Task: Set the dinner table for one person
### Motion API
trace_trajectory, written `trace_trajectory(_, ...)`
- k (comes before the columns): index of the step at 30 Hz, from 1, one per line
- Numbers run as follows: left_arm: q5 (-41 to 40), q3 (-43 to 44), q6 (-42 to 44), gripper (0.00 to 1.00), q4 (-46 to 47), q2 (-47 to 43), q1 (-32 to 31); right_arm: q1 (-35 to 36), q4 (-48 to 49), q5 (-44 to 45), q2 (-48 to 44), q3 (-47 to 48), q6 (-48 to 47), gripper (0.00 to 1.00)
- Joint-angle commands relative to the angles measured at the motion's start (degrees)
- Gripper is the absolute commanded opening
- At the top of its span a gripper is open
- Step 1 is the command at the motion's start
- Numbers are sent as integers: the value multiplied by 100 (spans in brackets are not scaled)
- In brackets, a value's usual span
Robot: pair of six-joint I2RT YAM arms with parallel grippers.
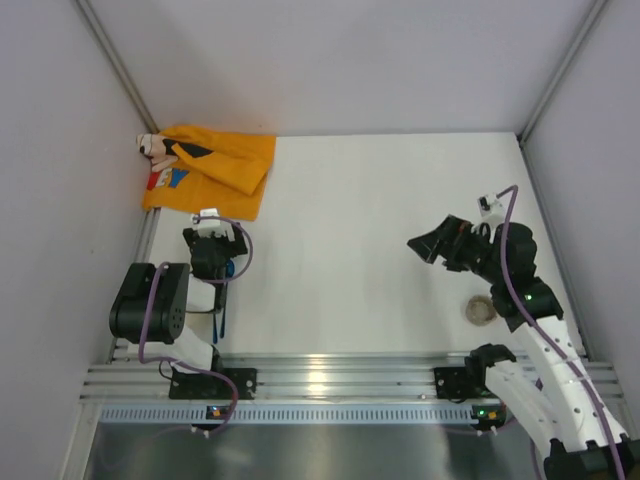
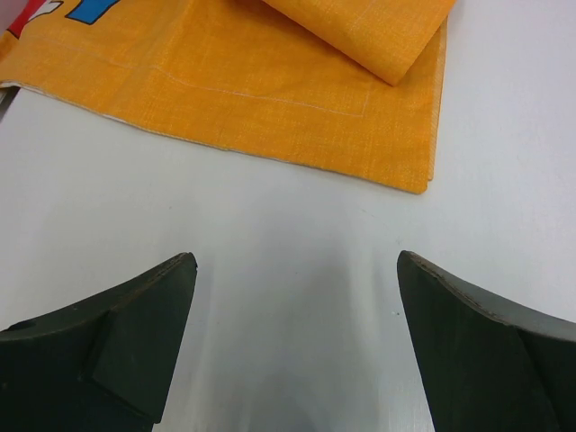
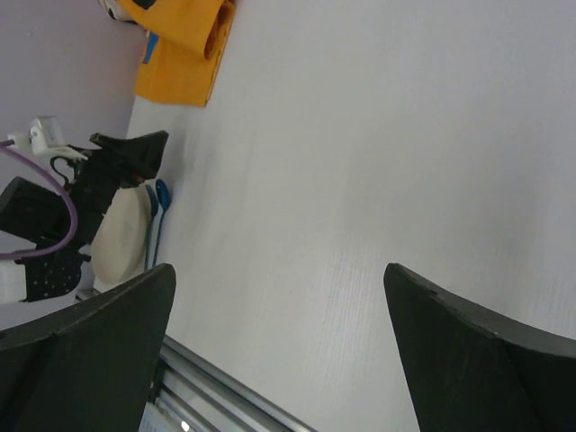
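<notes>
The dinner table is the white tabletop (image 1: 360, 210) with a silver rail (image 1: 330, 375) along its near edge. My left gripper (image 1: 214, 236) is open and empty, low over the bare table just short of the near edge of the folded orange mat (image 1: 210, 170); the mat also shows in the left wrist view (image 2: 270, 81). My right gripper (image 1: 422, 245) is open and empty, raised over the right half of the table and pointing left. In the right wrist view a cream plate (image 3: 121, 238) and blue utensils (image 3: 160, 211) lie beside the left arm.
A small beige round cup or bowl (image 1: 481, 311) stands near the right arm's base. Grey walls close in the table on the left, back and right. The blue utensils (image 1: 222, 305) lie by the left arm near the rail.
</notes>
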Motion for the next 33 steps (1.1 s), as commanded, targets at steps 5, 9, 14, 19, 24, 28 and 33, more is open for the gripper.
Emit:
trace_trajectory(5,4,19,-1,99,412,-32,-8,9,-960,-30,-796,333,-200,100)
trace_trajectory(9,4,123,-9,98,11,-145,-8,0,-1294,-21,-1008,412,-253,100)
trace_trajectory(14,-5,168,-27,99,-89,-164,-17,9,-1628,5,-930,553,-437,100)
trace_trajectory(19,-880,1438,-314,98,-2507,-751,-52,35,-1726,-21,-648,772,-622,100)
trace_trajectory(24,-1096,3135,-501,98,-4368,-726,18,97,-1506,67,-472,729,-500,100)
trace_trajectory(28,-1514,4051,-1089,98,-5193,-244,44,132,-1427,32,-472,659,-455,100)
trace_trajectory(33,-1438,4588,-2170,99,-5818,144,80,228,-1479,84,-499,702,-534,100)
